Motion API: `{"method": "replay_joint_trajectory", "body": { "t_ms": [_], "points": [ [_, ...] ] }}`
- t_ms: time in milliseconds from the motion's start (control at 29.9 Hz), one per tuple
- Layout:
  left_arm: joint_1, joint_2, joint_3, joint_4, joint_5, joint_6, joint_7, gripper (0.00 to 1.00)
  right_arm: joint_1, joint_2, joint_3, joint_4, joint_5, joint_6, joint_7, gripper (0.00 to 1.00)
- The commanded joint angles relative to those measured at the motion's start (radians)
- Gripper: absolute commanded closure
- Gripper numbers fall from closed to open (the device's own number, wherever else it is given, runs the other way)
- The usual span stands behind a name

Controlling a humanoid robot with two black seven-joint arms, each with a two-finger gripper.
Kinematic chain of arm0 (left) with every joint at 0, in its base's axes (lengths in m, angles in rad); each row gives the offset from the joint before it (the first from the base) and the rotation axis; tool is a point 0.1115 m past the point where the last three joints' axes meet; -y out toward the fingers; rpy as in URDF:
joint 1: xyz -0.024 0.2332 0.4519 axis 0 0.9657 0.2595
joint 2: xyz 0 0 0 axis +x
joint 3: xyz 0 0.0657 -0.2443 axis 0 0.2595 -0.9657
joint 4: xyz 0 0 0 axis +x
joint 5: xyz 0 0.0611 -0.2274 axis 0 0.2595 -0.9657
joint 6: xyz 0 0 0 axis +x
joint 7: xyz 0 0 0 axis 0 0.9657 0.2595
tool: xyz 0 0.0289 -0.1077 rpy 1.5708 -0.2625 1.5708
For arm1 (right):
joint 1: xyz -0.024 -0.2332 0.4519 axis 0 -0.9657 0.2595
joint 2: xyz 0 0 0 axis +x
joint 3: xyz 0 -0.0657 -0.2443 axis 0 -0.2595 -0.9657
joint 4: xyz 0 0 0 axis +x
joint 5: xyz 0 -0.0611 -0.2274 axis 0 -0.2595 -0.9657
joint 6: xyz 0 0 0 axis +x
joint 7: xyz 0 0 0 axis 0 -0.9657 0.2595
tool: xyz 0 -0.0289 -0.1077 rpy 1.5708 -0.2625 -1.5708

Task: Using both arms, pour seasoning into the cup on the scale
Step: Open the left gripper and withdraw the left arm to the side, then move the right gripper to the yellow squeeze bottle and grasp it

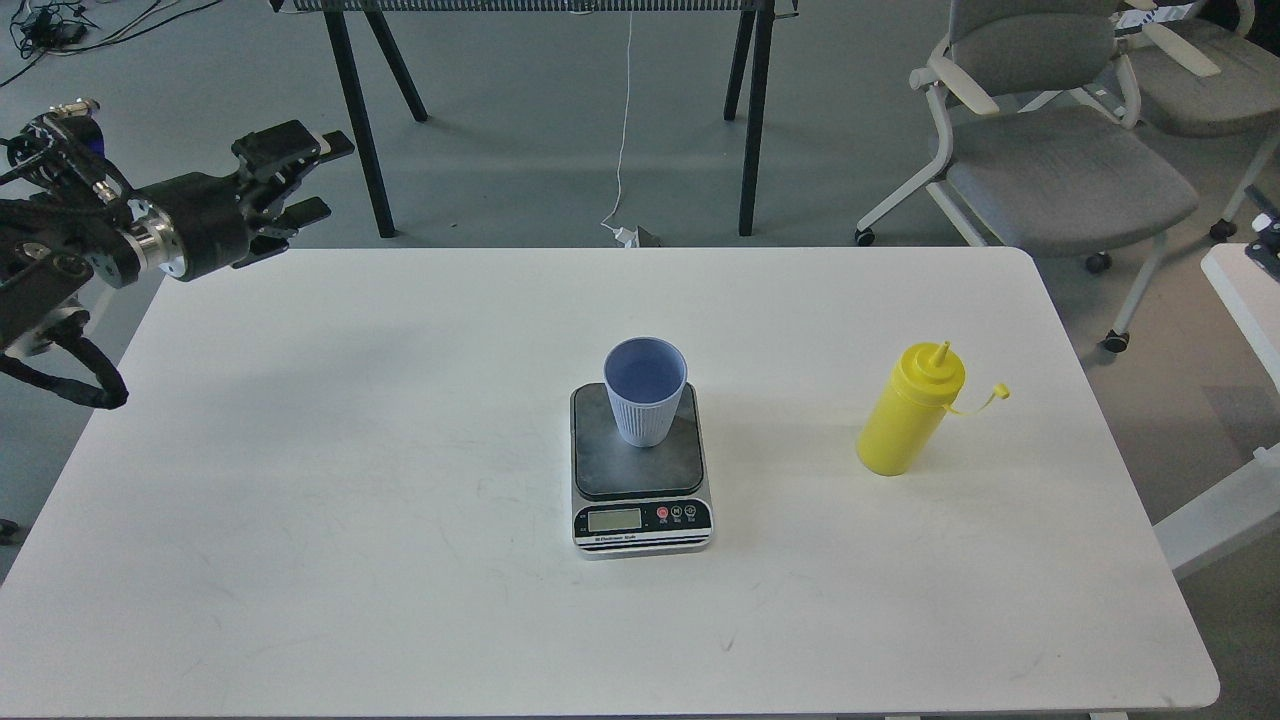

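Note:
The light blue ribbed cup point(645, 390) stands upright on the dark platform of the scale point(640, 480), in the middle of the white table point(300, 450). The yellow squeeze bottle of seasoning point(908, 410) stands upright to the right of the scale, its tethered cap hanging off to the right. My left gripper point(325, 175) is open and empty, in the air beyond the table's far left corner, far from the cup. My right gripper is out of view; only a small dark bit shows at the right edge.
Grey office chairs point(1050, 150) stand behind the table's right side. Black table legs point(750, 110) and a white cable lie on the floor behind. A white surface point(1245, 290) shows at the right edge.

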Motion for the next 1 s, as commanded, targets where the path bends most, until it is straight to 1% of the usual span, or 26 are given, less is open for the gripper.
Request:
{"method": "replay_joint_trajectory", "body": {
  "t_ms": [0, 33, 100, 167, 301, 368, 468, 602, 836, 970],
  "points": [
    [0.008, -0.004, 0.002, 0.000, 0.002, 0.000, 0.000, 0.01, -0.162, -0.015, -0.005, 0.003, 0.210, 0.000, 0.072, 0.01],
    [0.009, -0.006, 0.002, 0.000, 0.002, 0.000, 0.000, 0.01, -0.206, -0.014, -0.009, 0.010, 0.250, 0.000, 0.090, 0.01],
    [0.017, -0.012, 0.003, 0.000, 0.002, 0.000, 0.000, 0.01, -0.280, 0.012, -0.010, 0.035, 0.274, 0.000, 0.112, 0.00],
    [0.025, -0.023, 0.006, 0.000, 0.005, 0.000, 0.000, 0.01, -0.355, 0.088, -0.004, 0.085, 0.269, 0.000, 0.120, 0.00],
    [0.031, -0.024, 0.011, 0.002, 0.006, 0.000, 0.000, 0.01, -0.414, 0.262, 0.002, 0.115, 0.220, 0.000, 0.095, 0.00],
    [0.032, -0.023, 0.012, 0.002, 0.008, 0.000, 0.000, 0.01, -0.415, 0.320, 0.004, 0.118, 0.156, 0.000, 0.085, 0.00],
    [0.032, -0.013, 0.014, 0.002, 0.009, 0.000, 0.000, 0.01, -0.414, 0.382, 0.004, 0.135, 0.081, 0.000, 0.081, 0.00],
    [0.043, -0.007, 0.014, 0.000, 0.011, 0.000, 0.000, 0.01, -0.401, 0.422, -0.007, 0.154, 0.015, 0.000, 0.081, 0.00],
    [0.060, -0.010, 0.012, 0.000, 0.011, 0.000, 0.000, 0.01, -0.388, 0.446, -0.016, 0.154, -0.057, 0.000, 0.080, 0.00],
    [0.064, -0.013, 0.012, 0.000, 0.011, 0.000, 0.000, 0.01, -0.343, 0.483, -0.065, 0.138, -0.094, 0.000, 0.080, 0.00]
  ]
}}
